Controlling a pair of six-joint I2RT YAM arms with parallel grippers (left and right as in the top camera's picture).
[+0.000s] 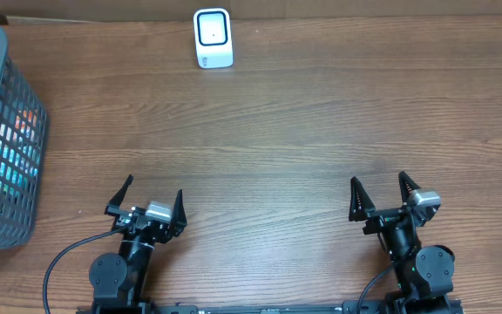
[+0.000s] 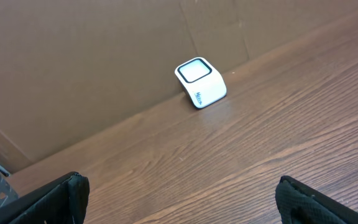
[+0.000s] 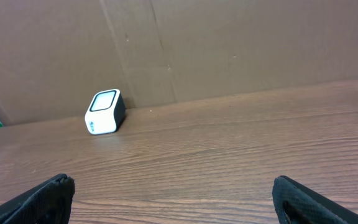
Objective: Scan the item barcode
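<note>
A: Overhead first. Where's the item?
B: Nothing loose on the desk (image 1: 321, 131). Coloured packs (image 1: 3, 161) sit inside the grey basket (image 1: 42, 122) at the far L edge, so the item's prob. one of those. Can't tell its long axis or which way the barcode faces thru the mesh.
A: Grippers?
B: The left gripper (image 1: 153, 190) and right gripper (image 1: 377, 179) are both spread wide w/ nothing btwn the fingers. Both are near the front edge. The basket lies to the L of the left gripper and a bit fwd. The right one is well apart from it, across the desk. L arm's nearer, so I'd give it the pick.
A: Scanner?
B: White scanner (image 1: 213, 38) at the back edge, window up, L of centre. Also closer to the L arm.
A: Left wrist view?
B: Fingers (image 2: 48, 199) at the bottom corners, wide apart, bare desk btwn. Scanner's ahead, slightly R, against the brown board (image 2: 104, 62). Only a corner of basket mesh shows at lower L.
A: Right wrist?
B: Same: wide, empty. Scanner's ahead to the L. No basket in view.
</note>
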